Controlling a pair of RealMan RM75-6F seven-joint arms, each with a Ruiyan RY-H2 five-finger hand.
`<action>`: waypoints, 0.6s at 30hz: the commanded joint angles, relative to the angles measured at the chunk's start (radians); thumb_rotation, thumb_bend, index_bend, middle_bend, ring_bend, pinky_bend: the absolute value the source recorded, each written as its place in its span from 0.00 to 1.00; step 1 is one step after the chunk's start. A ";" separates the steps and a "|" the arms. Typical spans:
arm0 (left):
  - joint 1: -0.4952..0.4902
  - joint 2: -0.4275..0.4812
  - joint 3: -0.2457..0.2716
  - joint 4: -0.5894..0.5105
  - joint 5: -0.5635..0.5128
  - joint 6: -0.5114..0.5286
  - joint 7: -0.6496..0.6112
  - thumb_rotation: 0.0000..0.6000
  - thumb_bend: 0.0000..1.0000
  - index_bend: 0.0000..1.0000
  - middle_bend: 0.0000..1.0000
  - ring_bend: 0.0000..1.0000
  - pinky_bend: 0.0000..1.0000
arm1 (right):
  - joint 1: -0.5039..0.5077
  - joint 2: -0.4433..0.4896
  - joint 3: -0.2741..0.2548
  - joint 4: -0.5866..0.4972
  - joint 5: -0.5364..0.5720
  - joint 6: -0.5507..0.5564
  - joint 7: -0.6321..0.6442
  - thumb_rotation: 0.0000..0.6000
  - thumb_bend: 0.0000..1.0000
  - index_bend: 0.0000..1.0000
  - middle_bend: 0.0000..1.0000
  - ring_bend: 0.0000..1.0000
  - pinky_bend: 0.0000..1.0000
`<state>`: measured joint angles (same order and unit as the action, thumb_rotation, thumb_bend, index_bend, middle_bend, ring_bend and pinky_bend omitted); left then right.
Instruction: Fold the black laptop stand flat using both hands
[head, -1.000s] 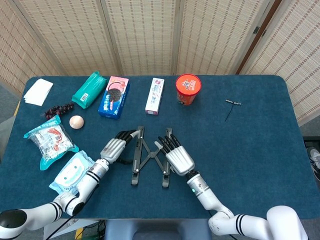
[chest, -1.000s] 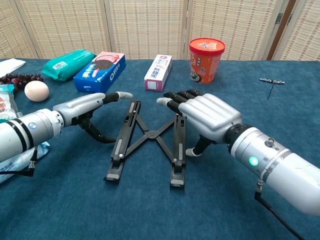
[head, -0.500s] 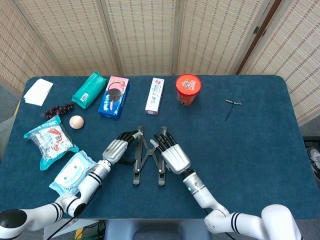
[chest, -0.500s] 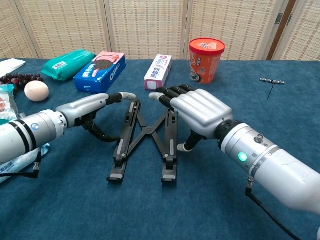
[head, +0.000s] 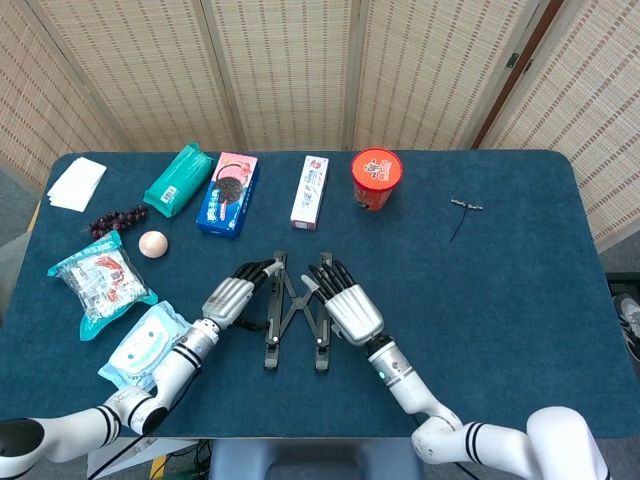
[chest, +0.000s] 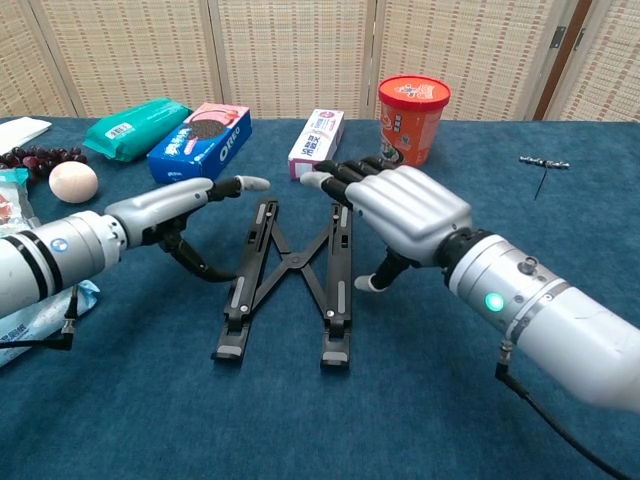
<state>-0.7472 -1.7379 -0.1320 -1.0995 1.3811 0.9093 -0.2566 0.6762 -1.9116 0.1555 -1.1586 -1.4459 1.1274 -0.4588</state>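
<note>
The black laptop stand (head: 293, 315) (chest: 290, 272) lies on the blue table, its two rails joined by crossed links and drawn close into a narrow X. My left hand (head: 232, 297) (chest: 170, 208) reaches over the far end of the left rail with fingers stretched out and thumb curled down to the left. It grips nothing. My right hand (head: 350, 310) (chest: 410, 210) lies palm down over the far end of the right rail, with its thumb above the cloth just right of that rail. Both hands are open.
Behind the stand are an Oreo box (head: 228, 193), a green packet (head: 179, 179), a toothpaste box (head: 310, 191) and a red cup (head: 376, 178). An egg (head: 153, 243), grapes (head: 115, 219), a snack bag (head: 100, 280) and a wipes pack (head: 145, 345) lie left. A small metal tool (head: 462, 212) lies far right.
The right hand has pushed the right rail leftwards, so the stand's X has narrowed. The left hand's fingers have lifted a little above the left rail.
</note>
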 joint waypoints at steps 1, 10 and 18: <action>0.012 0.032 -0.006 -0.030 -0.001 0.022 0.015 1.00 0.18 0.00 0.04 0.04 0.03 | -0.003 0.067 -0.014 -0.057 -0.018 -0.007 0.022 1.00 0.05 0.00 0.00 0.00 0.00; 0.057 0.158 -0.013 -0.145 -0.012 0.093 0.110 1.00 0.18 0.00 0.04 0.04 0.03 | 0.106 0.433 -0.022 -0.355 -0.047 -0.267 0.239 1.00 0.05 0.00 0.00 0.00 0.00; 0.104 0.230 -0.024 -0.219 -0.050 0.141 0.151 1.00 0.18 0.00 0.04 0.04 0.03 | 0.267 0.568 0.002 -0.370 -0.109 -0.468 0.416 1.00 0.05 0.00 0.00 0.00 0.00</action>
<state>-0.6487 -1.5141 -0.1541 -1.3122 1.3371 1.0453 -0.1096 0.8975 -1.3691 0.1517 -1.5246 -1.5279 0.7091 -0.0852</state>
